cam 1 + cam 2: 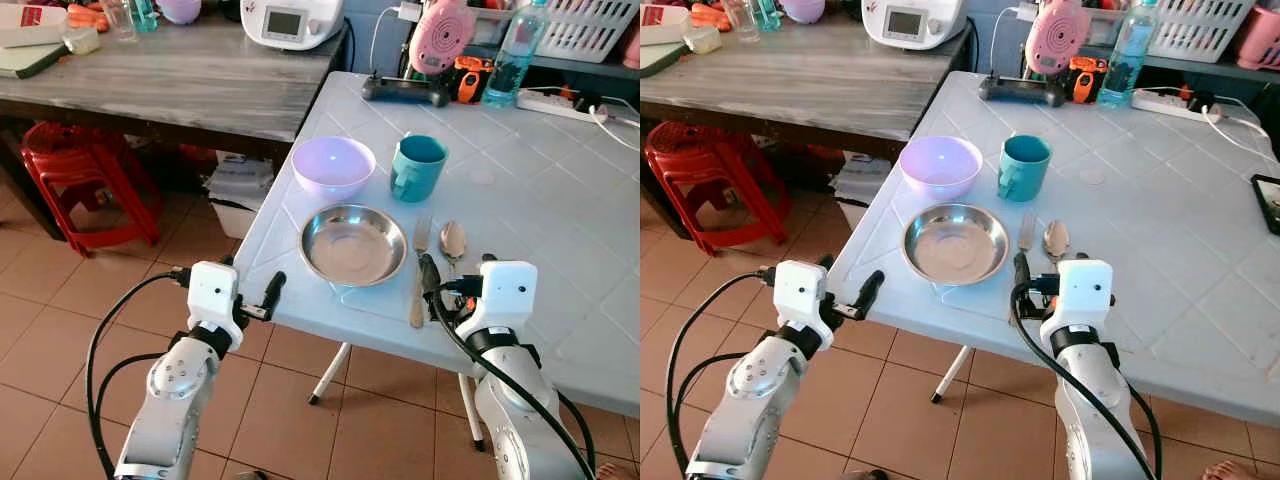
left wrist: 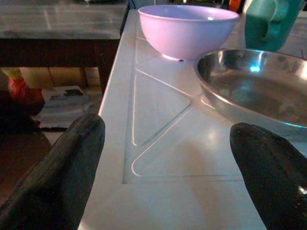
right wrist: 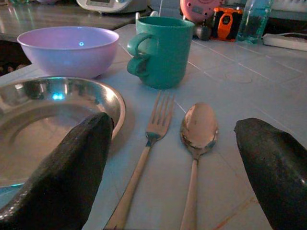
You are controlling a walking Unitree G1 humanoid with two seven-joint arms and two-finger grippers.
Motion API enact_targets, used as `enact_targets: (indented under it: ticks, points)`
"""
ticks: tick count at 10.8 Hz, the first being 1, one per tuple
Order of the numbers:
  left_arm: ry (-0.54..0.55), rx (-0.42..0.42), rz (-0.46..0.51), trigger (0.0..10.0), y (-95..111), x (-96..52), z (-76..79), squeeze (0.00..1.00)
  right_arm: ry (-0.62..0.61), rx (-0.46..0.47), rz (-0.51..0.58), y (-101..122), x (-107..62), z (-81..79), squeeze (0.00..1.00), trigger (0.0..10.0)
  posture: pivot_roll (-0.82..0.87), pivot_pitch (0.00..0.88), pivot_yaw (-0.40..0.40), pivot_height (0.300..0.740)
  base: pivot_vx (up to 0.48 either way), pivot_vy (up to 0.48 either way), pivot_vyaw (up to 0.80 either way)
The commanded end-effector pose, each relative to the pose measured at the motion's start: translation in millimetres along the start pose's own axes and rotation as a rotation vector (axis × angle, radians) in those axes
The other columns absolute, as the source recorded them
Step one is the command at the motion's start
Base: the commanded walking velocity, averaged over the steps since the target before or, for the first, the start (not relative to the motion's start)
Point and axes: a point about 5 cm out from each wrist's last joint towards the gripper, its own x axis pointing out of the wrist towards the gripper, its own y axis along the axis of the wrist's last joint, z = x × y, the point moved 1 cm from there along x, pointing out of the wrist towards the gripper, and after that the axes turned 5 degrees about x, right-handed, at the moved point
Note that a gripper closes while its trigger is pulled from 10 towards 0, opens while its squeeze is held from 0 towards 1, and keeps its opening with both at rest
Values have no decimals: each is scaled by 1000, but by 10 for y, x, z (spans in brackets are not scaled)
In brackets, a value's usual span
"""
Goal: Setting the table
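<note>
the steel plate (image 1: 353,243) sits near the front edge of the pale blue tiled counter (image 1: 560,200), and everything else is placed around it. just behind the plate stands the lilac bowl (image 1: 333,165), with the teal mug (image 1: 417,167) beside that bowl, its handle turned toward the plate. just to the right of the plate lie the fork (image 1: 419,268) and then the spoon (image 1: 452,243), side by side, apart from each other, handles toward the counter edge.

the left gripper (image 1: 258,298) hovers off the counter's near left corner, in front of the plate, fingers (image 2: 57,172) spread wide with nothing between them. the right gripper (image 3: 172,172) is low over the cutlery handles, spread wide as well, its fingers (image 3: 62,172) straddling fork and spoon without gripping either.

far behind the plate are a water bottle (image 1: 512,52), a pink device (image 1: 440,34) and an orange and black gadget (image 1: 470,78); no writing on them is legible. a wooden counter (image 1: 170,75) carries a white appliance (image 1: 290,22), with a red stool (image 1: 80,180) below it.
</note>
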Motion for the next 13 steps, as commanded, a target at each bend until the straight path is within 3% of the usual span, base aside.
enact_targets:
  ticks: [1,13]
  points:
    - [7,8,-2,10000,-6,4,-7,0,13,-4,1,5,1,-19,0,10000,77,122,-13,740,0,0,0]
    - [7,8,-2,10000,-6,4,-7,0,13,-4,1,5,1,-19,0,10000,77,122,-13,740,0,0,0]
